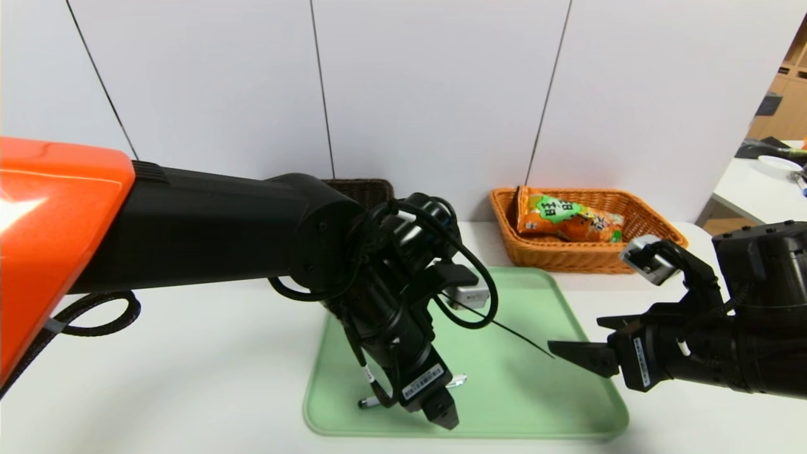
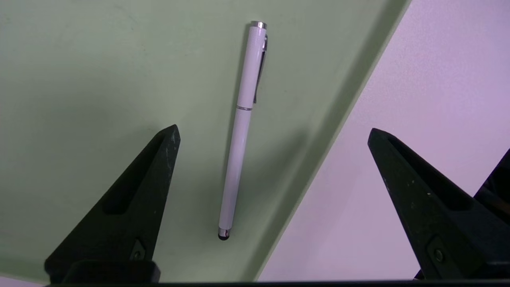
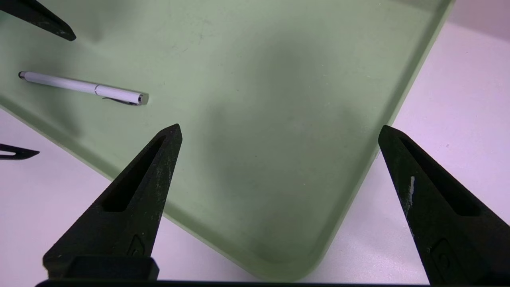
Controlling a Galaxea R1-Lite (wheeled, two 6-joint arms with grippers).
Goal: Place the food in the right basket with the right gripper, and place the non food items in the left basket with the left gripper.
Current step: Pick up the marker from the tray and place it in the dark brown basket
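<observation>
While snack bag (image 1: pixel 569 221) in orange basket (image 1: pixel 548 255), pen (image 2: pixel 243 127) on tray (image 1: pixel 523 378).

White stylus pen (image 2: pixel 241 131) lies on a pale green tray (image 1: pixel 536 378) atop a white table (image 1: pixel 189 378).

The pen, with silver clip and dark rubber tip, rests flat near the tray's front edge, by its front-left corner. The tray sits mid-table before a white panelled wall (image 1: pixel 429 94); a second white table (image 1: pixel 750 189) with a white dish stands off to the tray's far right.
</observation>
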